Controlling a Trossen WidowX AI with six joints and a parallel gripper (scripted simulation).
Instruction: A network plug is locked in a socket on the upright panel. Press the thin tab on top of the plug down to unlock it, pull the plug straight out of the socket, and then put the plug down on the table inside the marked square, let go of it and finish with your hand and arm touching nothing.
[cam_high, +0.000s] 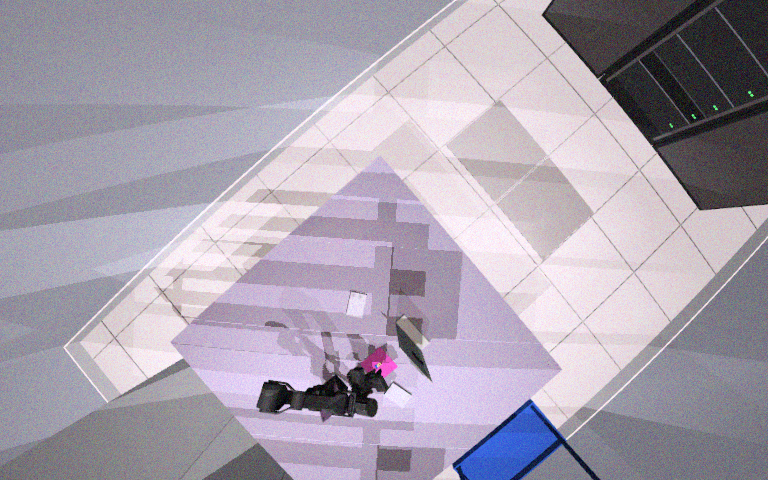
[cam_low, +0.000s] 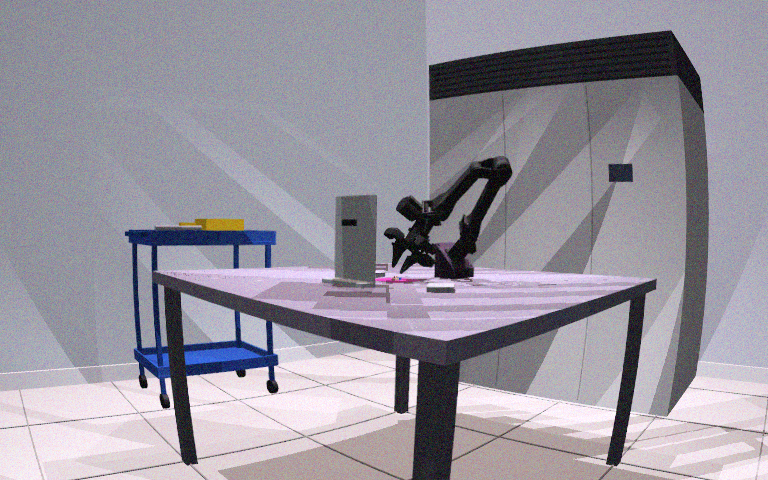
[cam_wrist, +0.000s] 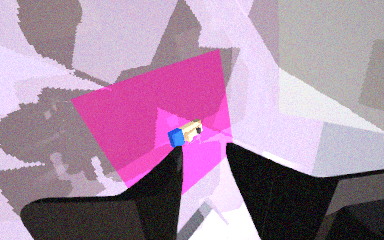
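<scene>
The network plug, tan with a blue end (cam_wrist: 191, 130) (cam_high: 377, 366) (cam_low: 397, 278), lies on the table inside the magenta marked square (cam_wrist: 125, 120) (cam_high: 389, 370) (cam_low: 382, 279). My gripper (cam_wrist: 204, 149) is partly open and holds nothing. Its fingertips are low over the square in the exterior view. In the wrist view the plug's blue end shows close to the left fingertip; whether they touch I cannot tell. The upright grey panel (cam_low: 355, 249) (cam_high: 411, 350) (cam_wrist: 320, 40) stands beside the square. No plug shows in it, but its socket side is only partly in view.
One small white block (cam_high: 398, 394) lies near the gripper and the square. Another white block (cam_high: 356, 303) (cam_low: 440, 288) lies farther off. A blue cart (cam_high: 509, 444) (cam_low: 257, 237) stands beyond the table edge.
</scene>
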